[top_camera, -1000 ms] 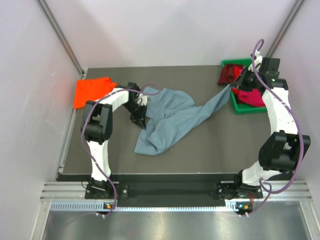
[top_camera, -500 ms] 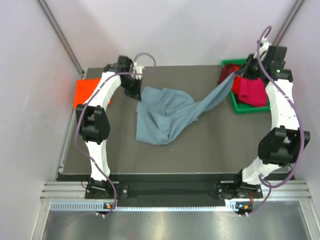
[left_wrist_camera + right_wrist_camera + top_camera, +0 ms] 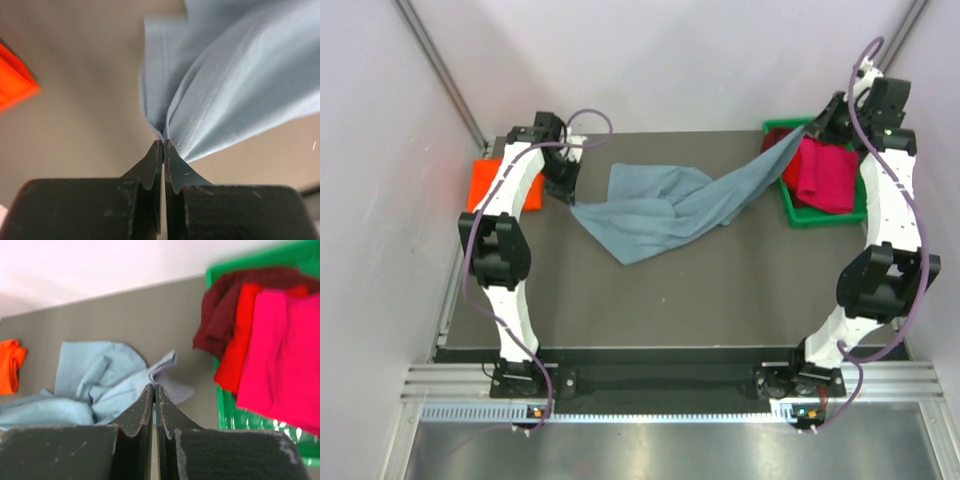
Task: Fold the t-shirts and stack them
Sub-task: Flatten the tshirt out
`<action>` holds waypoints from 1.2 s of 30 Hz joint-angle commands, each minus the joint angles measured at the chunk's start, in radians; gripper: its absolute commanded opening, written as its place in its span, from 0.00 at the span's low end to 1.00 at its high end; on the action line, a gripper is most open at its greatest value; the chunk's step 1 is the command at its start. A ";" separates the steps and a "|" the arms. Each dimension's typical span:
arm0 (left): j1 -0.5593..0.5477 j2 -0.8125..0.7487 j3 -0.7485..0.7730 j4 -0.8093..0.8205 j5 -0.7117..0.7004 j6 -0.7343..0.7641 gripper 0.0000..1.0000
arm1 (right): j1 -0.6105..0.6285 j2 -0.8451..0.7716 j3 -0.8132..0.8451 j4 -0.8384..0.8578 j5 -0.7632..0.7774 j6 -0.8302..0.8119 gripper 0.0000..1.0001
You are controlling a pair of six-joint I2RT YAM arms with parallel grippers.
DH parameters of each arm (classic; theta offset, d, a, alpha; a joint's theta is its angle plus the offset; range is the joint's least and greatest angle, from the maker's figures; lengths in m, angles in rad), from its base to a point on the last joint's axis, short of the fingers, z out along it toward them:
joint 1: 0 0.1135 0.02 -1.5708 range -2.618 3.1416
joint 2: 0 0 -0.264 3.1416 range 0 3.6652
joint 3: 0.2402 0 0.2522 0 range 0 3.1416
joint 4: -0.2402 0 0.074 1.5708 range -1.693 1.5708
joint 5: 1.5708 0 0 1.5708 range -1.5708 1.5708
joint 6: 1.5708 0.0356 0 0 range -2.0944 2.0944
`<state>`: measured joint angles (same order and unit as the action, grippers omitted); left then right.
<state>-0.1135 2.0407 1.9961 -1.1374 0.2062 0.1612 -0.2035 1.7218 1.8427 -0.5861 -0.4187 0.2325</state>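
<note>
Left of the green bin [image 3: 820,219], the blue-grey shirt [image 3: 660,215] stretches across the counter [image 3: 720,290], one end clamped in the left gripper [image 3: 570,198] far from the bin, the other in the right gripper [image 3: 817,128] above the bin, seemingly to spread it for folding.

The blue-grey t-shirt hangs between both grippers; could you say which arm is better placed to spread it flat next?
Probably left: the left gripper pinches the blue-grey t-shirt low over the table; the right gripper holds its end raised by the green bin.
</note>
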 commanded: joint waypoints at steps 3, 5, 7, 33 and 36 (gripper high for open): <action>0.011 -0.079 -0.117 -0.252 -0.008 0.069 0.00 | -0.010 -0.080 -0.120 0.017 -0.054 0.033 0.00; 0.009 -0.092 -0.164 -0.312 -0.027 0.093 0.00 | -0.010 -0.090 -0.140 0.029 -0.063 0.042 0.00; 0.009 -0.111 -0.197 -0.337 -0.076 0.089 0.00 | -0.010 -0.088 -0.137 0.035 -0.063 0.044 0.00; 0.023 0.190 0.107 -0.292 -0.168 0.047 0.45 | 0.006 -0.039 -0.088 0.020 -0.045 0.028 0.00; 0.034 0.237 0.096 -0.297 -0.127 0.054 0.43 | 0.006 -0.037 -0.079 0.016 -0.035 0.018 0.00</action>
<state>-0.0956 2.2322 2.0888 -1.3304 0.0128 0.2153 -0.2005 1.6993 1.7000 -0.5953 -0.4629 0.2649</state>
